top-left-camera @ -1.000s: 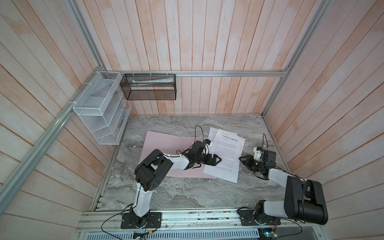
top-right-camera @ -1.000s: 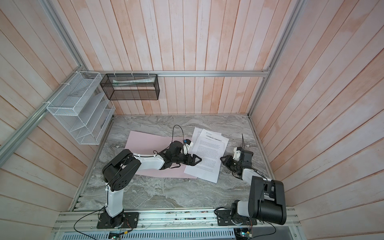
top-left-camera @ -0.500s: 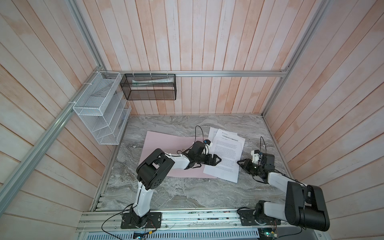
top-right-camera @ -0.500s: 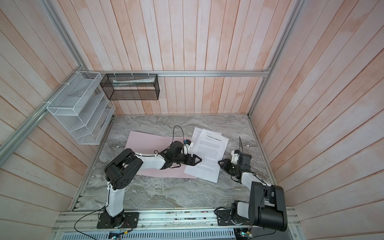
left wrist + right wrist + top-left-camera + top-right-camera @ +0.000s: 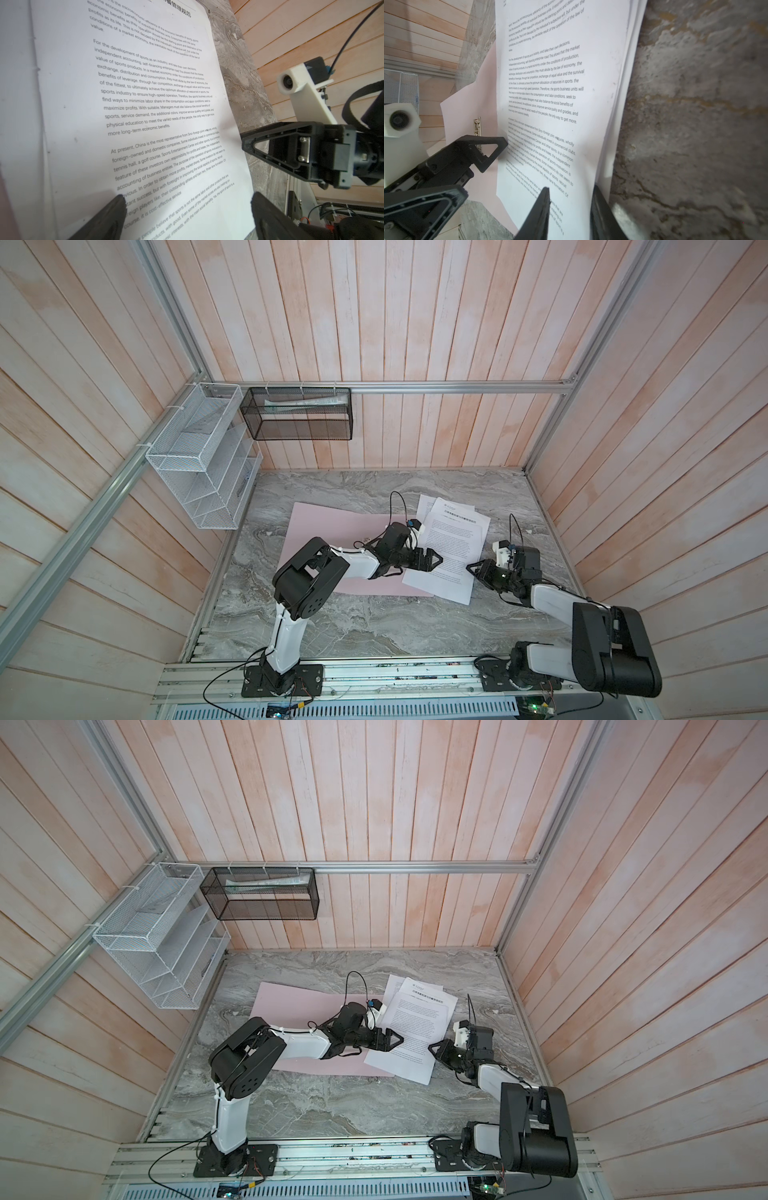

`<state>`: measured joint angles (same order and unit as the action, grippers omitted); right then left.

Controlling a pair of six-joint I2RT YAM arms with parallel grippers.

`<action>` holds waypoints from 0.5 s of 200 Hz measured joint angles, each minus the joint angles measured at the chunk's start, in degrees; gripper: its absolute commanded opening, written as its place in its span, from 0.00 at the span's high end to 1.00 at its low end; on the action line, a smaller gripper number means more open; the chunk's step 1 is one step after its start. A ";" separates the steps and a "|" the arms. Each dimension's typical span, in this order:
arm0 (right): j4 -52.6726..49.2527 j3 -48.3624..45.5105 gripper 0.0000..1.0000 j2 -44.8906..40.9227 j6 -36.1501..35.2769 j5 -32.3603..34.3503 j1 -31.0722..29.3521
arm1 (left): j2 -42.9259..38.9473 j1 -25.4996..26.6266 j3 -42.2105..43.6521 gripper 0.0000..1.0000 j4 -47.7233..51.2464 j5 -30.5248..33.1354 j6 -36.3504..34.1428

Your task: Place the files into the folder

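On the marble tabletop, limp, slippery files overlapping the folder likely need an edge pinch off the folder; left gripper jaws gape, right gripper jaws stand part-open, both empty.

Crowded centre, open edges
The papers, overlapping the pink folder, are hemmed by the left gripper and right gripper on either side; bare tabletop lies free in front and behind them.
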<state>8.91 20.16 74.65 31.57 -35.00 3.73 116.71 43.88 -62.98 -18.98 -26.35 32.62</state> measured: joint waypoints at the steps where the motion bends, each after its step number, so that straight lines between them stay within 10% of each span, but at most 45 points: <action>1: 0.02 0.00 0.69 0.00 0.02 -0.02 0.00 | 0.00 0.00 0.00 0.05 0.00 0.00 0.00; 100: 9.16 -1.31 0.75 6.84 4.04 -3.26 -0.02 | 0.33 -0.11 0.11 0.06 -0.79 -0.37 0.15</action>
<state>18.06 18.85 81.49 35.62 -38.26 3.70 117.03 43.77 -62.87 -19.77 -26.72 32.77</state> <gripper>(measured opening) 0.260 0.938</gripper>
